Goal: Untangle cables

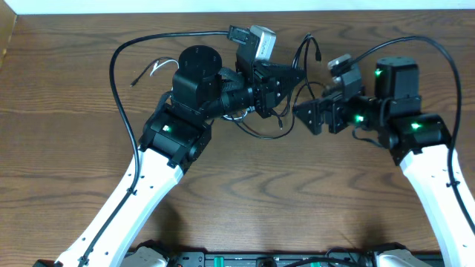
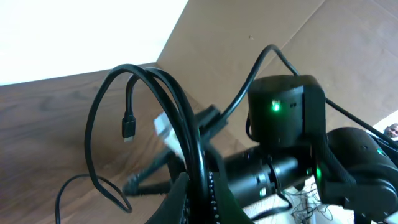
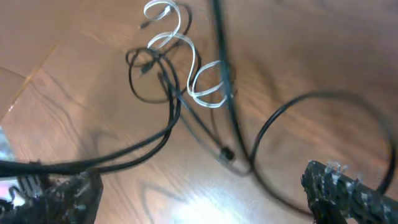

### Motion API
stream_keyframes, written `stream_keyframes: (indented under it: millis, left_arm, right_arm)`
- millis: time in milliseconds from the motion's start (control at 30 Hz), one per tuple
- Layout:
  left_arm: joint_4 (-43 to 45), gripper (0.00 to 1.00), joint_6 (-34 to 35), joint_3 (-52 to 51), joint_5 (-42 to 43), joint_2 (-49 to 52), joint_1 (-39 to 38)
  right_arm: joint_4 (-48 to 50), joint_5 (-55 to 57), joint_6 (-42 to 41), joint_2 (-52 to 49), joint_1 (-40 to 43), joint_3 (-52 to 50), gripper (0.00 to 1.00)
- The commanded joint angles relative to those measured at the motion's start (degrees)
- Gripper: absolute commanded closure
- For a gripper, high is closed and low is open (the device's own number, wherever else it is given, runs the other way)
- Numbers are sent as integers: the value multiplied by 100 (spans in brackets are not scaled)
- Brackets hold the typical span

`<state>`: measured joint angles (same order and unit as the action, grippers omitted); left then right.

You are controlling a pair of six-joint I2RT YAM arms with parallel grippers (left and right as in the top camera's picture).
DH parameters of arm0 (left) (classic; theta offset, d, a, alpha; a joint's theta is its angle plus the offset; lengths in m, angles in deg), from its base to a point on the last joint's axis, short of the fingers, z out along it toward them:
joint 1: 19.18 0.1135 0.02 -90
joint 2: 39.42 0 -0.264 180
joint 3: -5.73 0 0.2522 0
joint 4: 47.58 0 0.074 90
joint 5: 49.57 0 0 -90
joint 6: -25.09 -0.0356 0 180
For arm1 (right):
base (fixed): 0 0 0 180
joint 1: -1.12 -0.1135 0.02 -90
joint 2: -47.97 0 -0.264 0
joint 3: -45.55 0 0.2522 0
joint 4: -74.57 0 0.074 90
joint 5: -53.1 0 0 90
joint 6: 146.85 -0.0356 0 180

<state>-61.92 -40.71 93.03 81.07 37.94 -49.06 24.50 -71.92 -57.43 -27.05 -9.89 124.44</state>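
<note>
My left gripper [image 1: 291, 83] is near the table's middle, shut on the black cable [image 2: 186, 118]. The cable rises from the jaws [image 2: 200, 198] in a tall loop, and its plug end [image 2: 129, 128] hangs free. In the overhead view the black cable [image 1: 299, 53] loops up between the two grippers. My right gripper [image 1: 306, 117] faces the left one, open and empty [image 3: 205, 196], above more black cable strands [image 3: 168, 127] on the table. The white cable [image 3: 186, 56] [image 1: 158, 67] lies in coils among those black strands and also shows beside the left arm.
The table is dark wood [image 1: 312, 200]. Thick black wires [image 1: 122, 111] run to both arms. A cardboard-coloured wall [image 2: 261, 31] stands behind the right arm in the left wrist view.
</note>
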Motion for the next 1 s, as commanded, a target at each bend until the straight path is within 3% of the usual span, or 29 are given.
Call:
stream_keyframes:
  millis: [0,300,433,967]
  left_arm:
    - [72,93,28,118,-507,-55,9]
    - [721,93,680,118,-695,-55,9]
    - [1036,92,1058,118,-835,-55,9]
    - [1650,93,1257,118,-1073,-365,9]
  right_arm:
    - [-278,326,52,-4,-210,46,1]
    - [-651,817,-474,-262,-562,-131,1]
    - [-494,1305,-1266,-697,-595,-166,1]
    - [2551,1259,-1952,-2214,-627,-166,4]
